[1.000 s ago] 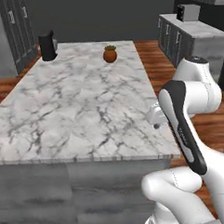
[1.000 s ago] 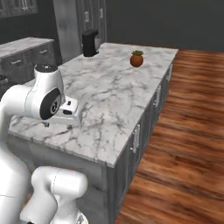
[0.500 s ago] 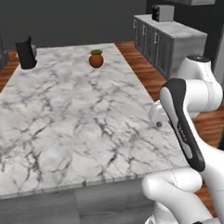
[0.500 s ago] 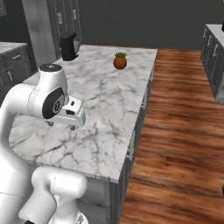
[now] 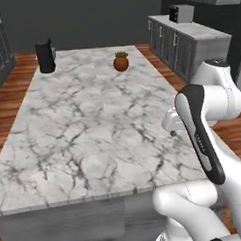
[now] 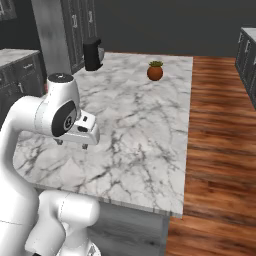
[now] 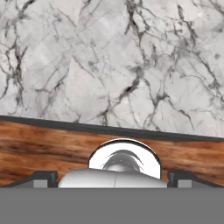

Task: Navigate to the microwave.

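The microwave is out of view. My gripper [image 6: 71, 144] hangs low over the near right part of the marble island top [image 5: 92, 124], close to its edge, and it also shows beside my forearm as the gripper [image 5: 173, 132]. In the hand view the gripper [image 7: 113, 178] stands open, its two dark fingertips [image 7: 43, 177] wide apart with nothing between them. Below them lie marble and a strip of wooden floor [image 7: 52, 144].
A black appliance [image 5: 45, 56] and a small potted plant [image 5: 121, 62] stand at the island's far end. A grey cabinet run [image 5: 188, 44] with a small boxy appliance [image 5: 181, 12] lines the right wall. Dark tall cabinets [image 6: 75, 30] stand far left. Wooden floor [image 6: 220, 130] lies open on the right.
The whole picture has shifted, so the base has moved: the island now sits more square ahead and the right-hand cabinet run shows more. The arm keeps its pose.
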Controlling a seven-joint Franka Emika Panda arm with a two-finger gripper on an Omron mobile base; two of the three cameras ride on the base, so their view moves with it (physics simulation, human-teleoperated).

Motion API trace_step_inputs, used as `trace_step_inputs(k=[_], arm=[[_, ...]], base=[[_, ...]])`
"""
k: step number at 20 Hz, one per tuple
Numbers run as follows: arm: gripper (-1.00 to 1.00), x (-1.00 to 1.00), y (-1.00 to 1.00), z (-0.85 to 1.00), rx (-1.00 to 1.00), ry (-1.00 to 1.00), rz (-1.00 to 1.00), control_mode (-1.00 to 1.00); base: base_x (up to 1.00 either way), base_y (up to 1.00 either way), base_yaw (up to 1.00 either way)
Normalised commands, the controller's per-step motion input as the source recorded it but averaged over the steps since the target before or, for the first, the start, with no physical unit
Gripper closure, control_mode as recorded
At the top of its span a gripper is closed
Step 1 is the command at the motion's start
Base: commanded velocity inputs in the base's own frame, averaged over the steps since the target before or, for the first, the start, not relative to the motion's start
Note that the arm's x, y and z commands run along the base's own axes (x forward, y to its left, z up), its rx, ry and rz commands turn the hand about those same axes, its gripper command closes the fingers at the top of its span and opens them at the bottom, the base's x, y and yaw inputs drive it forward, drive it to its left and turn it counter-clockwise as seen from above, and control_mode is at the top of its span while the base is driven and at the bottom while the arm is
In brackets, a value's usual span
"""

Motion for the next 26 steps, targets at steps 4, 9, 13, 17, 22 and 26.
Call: trace_step_inputs(k=[4, 9, 13, 17, 22, 26], arm=[[-1.00, 0.00, 0.00, 0.00, 0.00, 0.00, 0.00, 1.00], [-1.00, 0.00, 0.00, 0.00, 0.00, 0.00, 0.00, 1.00], [-1.00, 0.00, 0.00, 0.00, 0.00, 0.00, 0.00, 1.00], [-1.00, 0.00, 0.00, 0.00, 0.00, 0.00, 0.00, 1.00], [-1.00, 0.00, 0.00, 0.00, 0.00, 0.00, 0.00, 1.00], [-1.00, 0.00, 0.00, 0.00, 0.00, 0.00, 0.00, 1.00]], base=[[0.00, 1.00, 0.07], [0.00, 1.00, 0.22], [0.00, 1.00, 0.54], [0.00, 1.00, 0.61], [0.15, 1.00, 0.50], [0.07, 1.00, 0.54]])
